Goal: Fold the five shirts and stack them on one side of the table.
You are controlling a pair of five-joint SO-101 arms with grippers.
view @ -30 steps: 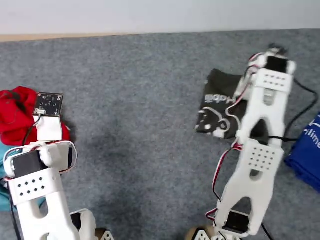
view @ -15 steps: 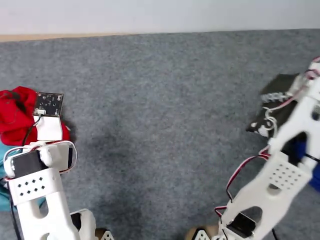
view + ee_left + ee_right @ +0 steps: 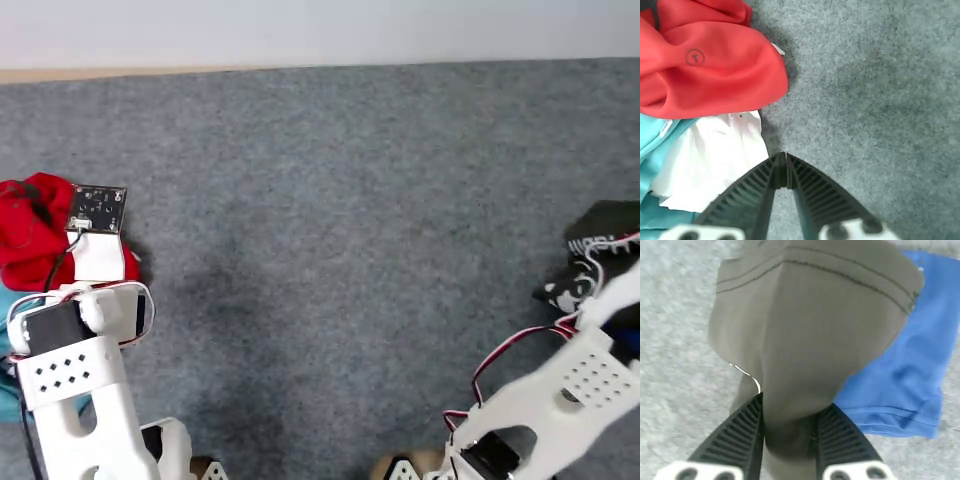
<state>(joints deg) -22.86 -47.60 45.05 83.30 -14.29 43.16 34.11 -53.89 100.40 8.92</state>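
Dark shirt [image 3: 810,325] hangs pinched in the right claw [image 3: 787,425] by the blue shirt [image 3: 905,370], seemingly for stacking, so it needs lowering squarely; the left claw [image 3: 785,172] sits clenched.

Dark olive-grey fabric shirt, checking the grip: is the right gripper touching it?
Touching: right wrist view shows the right gripper pinching the dark olive-grey fabric shirt between its fingers.

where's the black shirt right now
The black shirt is at the high view's right edge, clamped in the right gripper; the right wrist view shows the blue shirt just behind it.
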